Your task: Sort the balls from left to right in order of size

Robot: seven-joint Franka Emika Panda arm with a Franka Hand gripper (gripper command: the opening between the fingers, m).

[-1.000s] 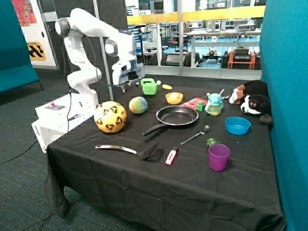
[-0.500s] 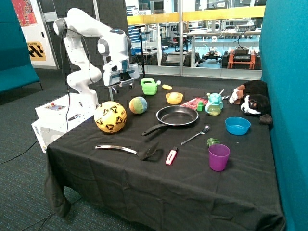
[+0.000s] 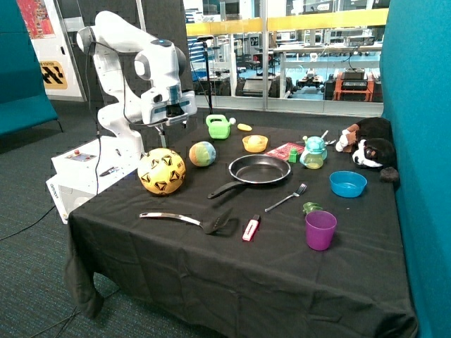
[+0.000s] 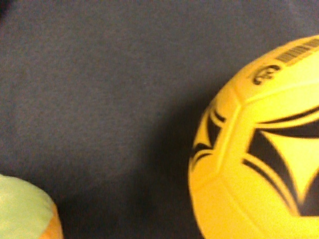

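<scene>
Above the black table (image 3: 169,260) in the outside view, the gripper (image 3: 163,125) hangs over the yellow ball (image 3: 161,171) (fingers' state: cannot tell), the smaller multicoloured ball (image 3: 202,153) just beside. The wrist view shows both balls apart on the cloth.

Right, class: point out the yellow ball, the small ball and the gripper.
Yellow ball (image 3: 161,171): outside view, middle of its front face.
Small ball (image 3: 202,153): outside view, centre of the ball.
Gripper (image 3: 163,129): outside view, tip below the hand, above the yellow ball.
</scene>
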